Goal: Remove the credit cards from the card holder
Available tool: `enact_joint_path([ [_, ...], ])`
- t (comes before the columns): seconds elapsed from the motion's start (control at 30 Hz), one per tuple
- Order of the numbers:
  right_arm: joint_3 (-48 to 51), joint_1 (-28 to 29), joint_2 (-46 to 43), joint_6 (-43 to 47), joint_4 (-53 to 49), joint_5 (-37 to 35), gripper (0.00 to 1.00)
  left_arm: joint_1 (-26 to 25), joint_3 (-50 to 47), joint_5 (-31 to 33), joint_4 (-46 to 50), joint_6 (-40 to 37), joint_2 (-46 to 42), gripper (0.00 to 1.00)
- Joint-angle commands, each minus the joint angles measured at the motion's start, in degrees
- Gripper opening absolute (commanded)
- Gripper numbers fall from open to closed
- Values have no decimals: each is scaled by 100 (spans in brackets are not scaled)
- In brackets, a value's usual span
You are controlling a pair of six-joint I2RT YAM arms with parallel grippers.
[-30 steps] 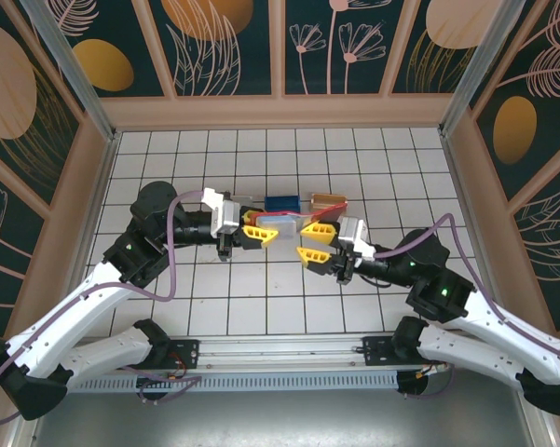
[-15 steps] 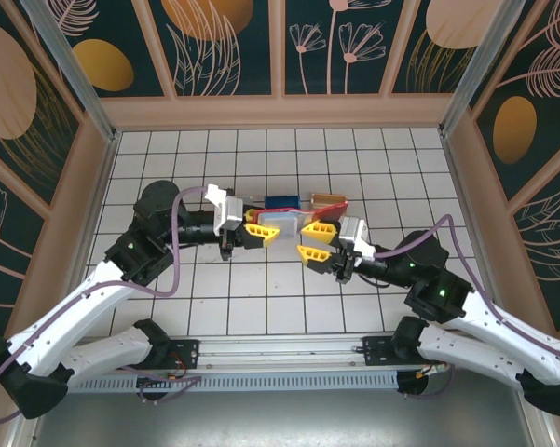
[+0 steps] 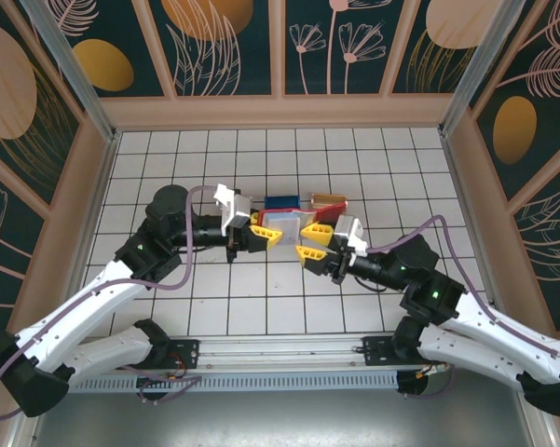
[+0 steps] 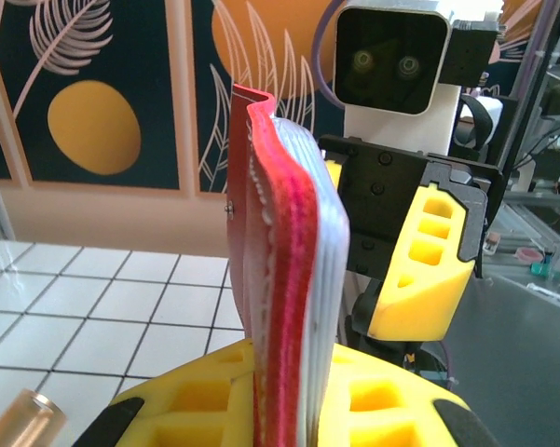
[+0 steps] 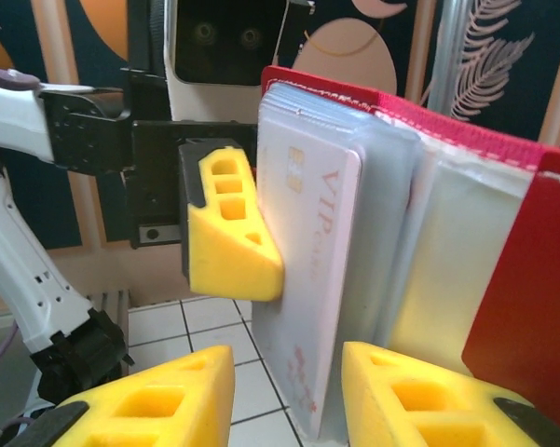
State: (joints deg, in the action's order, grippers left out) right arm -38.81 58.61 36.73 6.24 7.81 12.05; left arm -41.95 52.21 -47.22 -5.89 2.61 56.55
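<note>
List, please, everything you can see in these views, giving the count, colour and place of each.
card holder: one, red with greyish clear pockets, mid-table between the two end effectors.
white card: one, pale with "VIP" print, inside a clear pocket of the card holder.
blue block: one, blue, on the tiles just behind the card holder.
copper block: one, copper-coloured, on the tiles right of the blue block.
table: one, white tiles, walled by dark patterned panels.
left end effector: one, yellow fingers, shut on the card holder.
right end effector: one, yellow fingers, open, astride the white card's pocket.
</note>
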Motion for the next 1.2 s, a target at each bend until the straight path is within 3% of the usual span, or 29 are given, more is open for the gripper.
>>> enact_joint_path([
  [0.0,116,28,-146,-303,234,-397,37,-25,-267,-155,-555,518,-164,0],
  [0.23,234,28,-146,-535,282,43,35,-24,-473,-56,-741,664,-197,0],
  [0.9,163,71,71,-597,273,303,36,-28,-370,-76,-650,653,-180,0],
  [1.17,146,89,131,-580,298,709,28,-32,-340,-107,-620,614,-157,0],
])
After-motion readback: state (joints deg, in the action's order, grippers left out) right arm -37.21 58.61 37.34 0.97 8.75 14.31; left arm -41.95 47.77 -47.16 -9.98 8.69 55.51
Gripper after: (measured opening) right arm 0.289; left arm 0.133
